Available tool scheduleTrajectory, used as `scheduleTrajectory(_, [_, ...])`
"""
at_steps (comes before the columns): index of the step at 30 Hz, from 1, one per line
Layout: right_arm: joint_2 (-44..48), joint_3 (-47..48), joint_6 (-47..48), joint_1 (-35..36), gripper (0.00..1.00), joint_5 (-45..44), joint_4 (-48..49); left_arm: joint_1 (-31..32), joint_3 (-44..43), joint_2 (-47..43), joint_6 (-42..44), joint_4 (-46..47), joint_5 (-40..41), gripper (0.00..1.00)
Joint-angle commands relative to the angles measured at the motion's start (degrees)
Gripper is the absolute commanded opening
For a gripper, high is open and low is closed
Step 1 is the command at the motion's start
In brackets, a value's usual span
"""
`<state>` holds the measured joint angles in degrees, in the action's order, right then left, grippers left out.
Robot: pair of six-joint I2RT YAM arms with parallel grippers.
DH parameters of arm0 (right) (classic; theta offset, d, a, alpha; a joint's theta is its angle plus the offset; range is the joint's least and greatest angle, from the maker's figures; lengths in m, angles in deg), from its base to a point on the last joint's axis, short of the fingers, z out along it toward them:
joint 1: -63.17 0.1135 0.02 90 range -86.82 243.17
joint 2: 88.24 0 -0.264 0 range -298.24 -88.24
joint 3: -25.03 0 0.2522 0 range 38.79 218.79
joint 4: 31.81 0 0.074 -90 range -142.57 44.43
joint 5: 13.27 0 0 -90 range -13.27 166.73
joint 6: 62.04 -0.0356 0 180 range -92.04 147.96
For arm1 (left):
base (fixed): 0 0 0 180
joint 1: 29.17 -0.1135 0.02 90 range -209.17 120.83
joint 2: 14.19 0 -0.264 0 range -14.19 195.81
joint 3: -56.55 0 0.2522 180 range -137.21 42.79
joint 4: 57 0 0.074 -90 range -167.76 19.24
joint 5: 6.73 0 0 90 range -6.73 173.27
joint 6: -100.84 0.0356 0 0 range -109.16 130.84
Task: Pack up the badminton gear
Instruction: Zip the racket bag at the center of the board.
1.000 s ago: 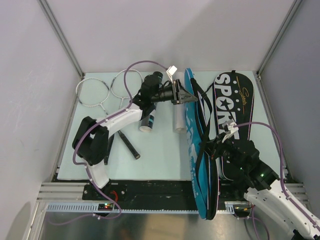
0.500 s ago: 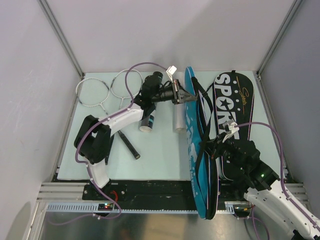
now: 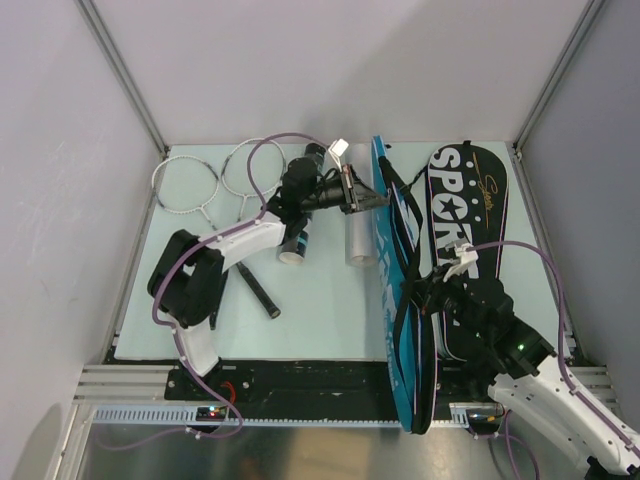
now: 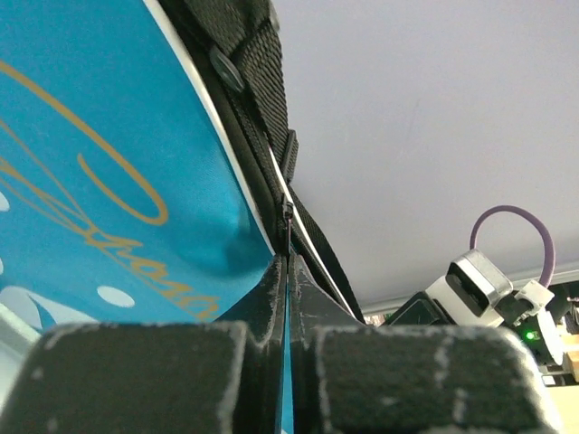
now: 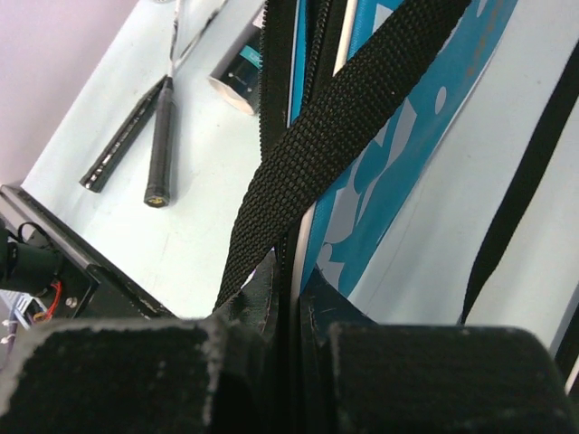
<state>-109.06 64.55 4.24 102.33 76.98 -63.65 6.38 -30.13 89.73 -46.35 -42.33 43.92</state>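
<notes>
A blue racket bag (image 3: pixel 385 262) stands on its long edge down the middle of the table, a black strap (image 3: pixel 403 300) draped along it. My left gripper (image 3: pixel 374 198) is shut on the bag's zipper edge near its far end; in the left wrist view (image 4: pixel 289 264) the fingers pinch the black zipper pull. My right gripper (image 3: pixel 418 297) is shut on the same edge nearer me, and in the right wrist view (image 5: pixel 289 271) it sits under the strap (image 5: pixel 344 99). Two rackets (image 3: pixel 185 185) (image 3: pixel 250 165) lie at far left. A black tube (image 3: pixel 295 243) and a pale tube (image 3: pixel 358 240) lie beside the bag.
A black cover printed SPORT (image 3: pixel 475 210) lies flat at the right of the bag. The racket handles (image 5: pixel 158 136) point toward the near-left edge. Grey walls close in the table on three sides.
The bag's far end has tipped more upright and looks narrower from above. My left gripper has shifted slightly with it. The right gripper has barely moved.
</notes>
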Motion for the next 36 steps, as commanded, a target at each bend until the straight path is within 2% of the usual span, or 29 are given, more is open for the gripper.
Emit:
scheduleTrajectory(1, [-0.75,4.04,-0.78,-0.28,0.0,-6.39,11.85,1.5,1.82,-3.7,0.7,1.09,-2.23,0.0])
scheduleTrajectory(21, [-7.09,4.05,1.83,-2.52,0.0,-11.97,15.27,7.87,9.09,-7.0,2.97,1.04,0.94,0.0])
scheduleTrajectory(36, [-14.24,4.1,1.7,-8.0,0.0,-9.29,21.21,14.24,16.58,-8.23,6.44,-0.18,8.83,0.0])
